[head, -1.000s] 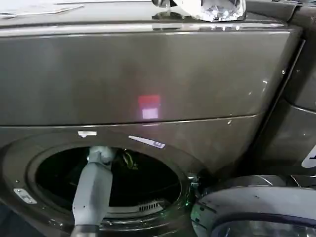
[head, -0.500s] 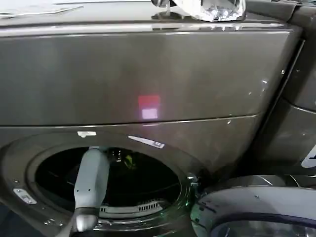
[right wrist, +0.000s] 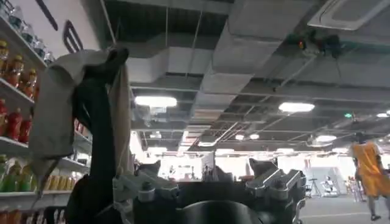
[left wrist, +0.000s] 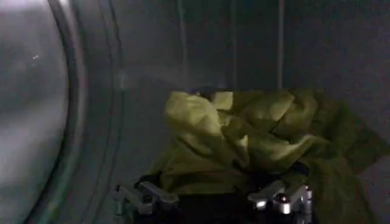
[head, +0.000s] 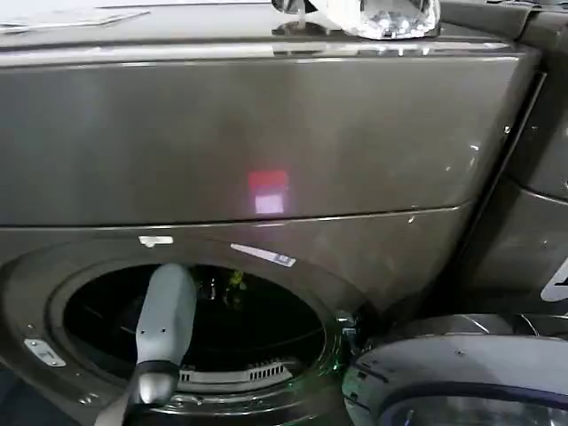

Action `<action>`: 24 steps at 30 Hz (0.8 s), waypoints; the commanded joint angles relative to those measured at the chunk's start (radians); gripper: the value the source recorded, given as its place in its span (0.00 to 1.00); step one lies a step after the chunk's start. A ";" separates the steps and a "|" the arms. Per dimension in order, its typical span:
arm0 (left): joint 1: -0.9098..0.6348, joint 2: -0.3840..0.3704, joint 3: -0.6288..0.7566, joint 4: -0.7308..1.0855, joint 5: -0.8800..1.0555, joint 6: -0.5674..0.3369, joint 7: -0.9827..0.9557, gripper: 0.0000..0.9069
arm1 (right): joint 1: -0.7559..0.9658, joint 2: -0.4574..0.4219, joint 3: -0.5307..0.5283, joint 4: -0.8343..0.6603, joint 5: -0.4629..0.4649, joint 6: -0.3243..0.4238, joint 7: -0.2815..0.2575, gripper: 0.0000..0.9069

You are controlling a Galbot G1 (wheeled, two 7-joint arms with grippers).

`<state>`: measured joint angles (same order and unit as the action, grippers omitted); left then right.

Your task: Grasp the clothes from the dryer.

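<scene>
Yellow-green clothes point(left wrist: 244, 143) lie bunched on the drum floor of the dryer point(head: 266, 133), just beyond the left gripper point(left wrist: 214, 198), whose spread, empty jaws could pinch only a loose fold.

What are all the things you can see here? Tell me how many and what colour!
dryer: one, bronze-grey, right in front, door open
dryer door: one, grey with a round window, swung open at the lower right
clothes: one bundle, yellow-green, lying inside the drum
clear shiny object: one, see-through, on top of the dryer
neighbouring machine: one, grey, to the right
left gripper: one, silver and black, inside the drum, jaws open in front of the clothes
right gripper: one, silver and black, jaws open, pointing up toward the ceiling
</scene>
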<state>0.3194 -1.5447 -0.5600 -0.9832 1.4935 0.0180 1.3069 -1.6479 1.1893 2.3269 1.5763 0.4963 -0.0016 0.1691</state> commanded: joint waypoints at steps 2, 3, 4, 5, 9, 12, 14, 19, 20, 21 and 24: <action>-0.008 0.000 0.002 0.010 -0.061 0.024 -0.008 0.00 | 0.002 0.001 -0.004 -0.001 -0.001 0.002 0.003 1.00; -0.009 -0.002 0.002 0.008 -0.072 0.033 -0.010 0.00 | 0.002 0.000 -0.004 -0.002 -0.001 0.004 0.002 1.00; -0.009 -0.004 0.002 0.006 -0.076 0.038 -0.015 0.00 | 0.002 0.000 -0.005 -0.002 -0.001 0.004 0.003 1.00; -0.009 -0.005 0.003 0.005 -0.081 0.042 -0.019 0.00 | 0.003 0.000 -0.005 -0.002 -0.001 0.004 0.002 1.00; 0.000 -0.007 0.001 -0.027 -0.209 0.023 -0.049 0.00 | 0.000 0.003 -0.007 -0.001 -0.003 0.012 0.007 1.00; 0.015 -0.011 0.002 -0.061 -0.299 0.015 -0.186 0.00 | 0.002 0.005 -0.009 0.000 -0.018 0.020 0.008 1.00; 0.017 -0.019 -0.003 -0.064 -0.365 0.020 -0.374 0.00 | 0.003 0.005 -0.009 0.001 -0.018 0.022 0.010 1.00; 0.027 -0.041 0.010 -0.105 -0.638 0.169 -0.750 0.00 | 0.004 0.007 -0.011 0.004 -0.020 0.027 0.009 1.00; 0.028 -0.046 0.012 -0.117 -0.721 0.192 -0.813 0.00 | 0.004 0.007 -0.012 0.006 -0.020 0.027 0.008 1.00; 0.030 -0.048 0.014 -0.126 -0.769 0.216 -0.829 0.00 | 0.004 0.008 -0.012 0.007 -0.022 0.027 0.007 1.00; 0.065 -0.067 0.028 -0.179 -0.954 0.281 -0.982 0.00 | 0.006 0.009 -0.015 0.001 -0.076 0.049 0.000 1.00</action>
<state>0.3463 -1.5816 -0.5502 -1.0666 1.0757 0.1167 0.8798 -1.6440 1.1953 2.3139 1.5812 0.4736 0.0259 0.1749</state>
